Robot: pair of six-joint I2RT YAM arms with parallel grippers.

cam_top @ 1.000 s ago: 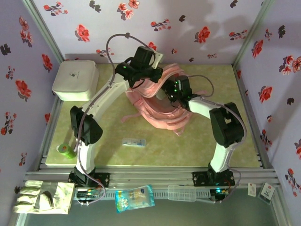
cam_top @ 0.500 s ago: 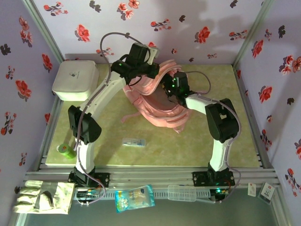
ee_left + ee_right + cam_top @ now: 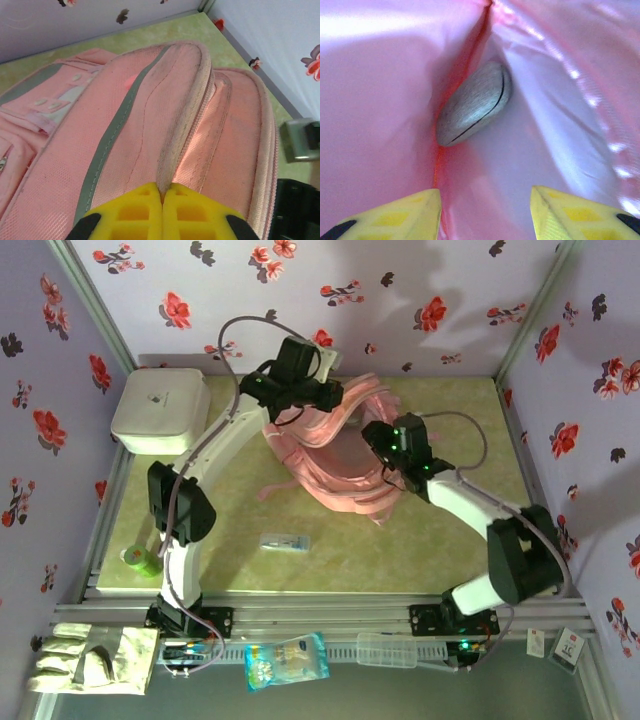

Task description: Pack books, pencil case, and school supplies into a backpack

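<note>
Pink backpack (image 3: 140, 110) sits on the green surface (image 3: 430, 550), its top edge pinched tight in the left pincer (image 3: 161, 190), while the right pincer (image 3: 485, 207) stands open and holds nothing, pointing at the grey pencil case (image 3: 472, 110) lying deep inside.

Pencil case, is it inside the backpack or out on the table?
Inside: the grey pencil case lies within the backpack, pink lining around it.

You can see the whole pencil case (image 3: 472, 107); it lies between the backpack's (image 3: 375, 90) pink folds. The packet (image 3: 284, 542) near the table's (image 3: 450, 560) front edge is too small to read.
</note>
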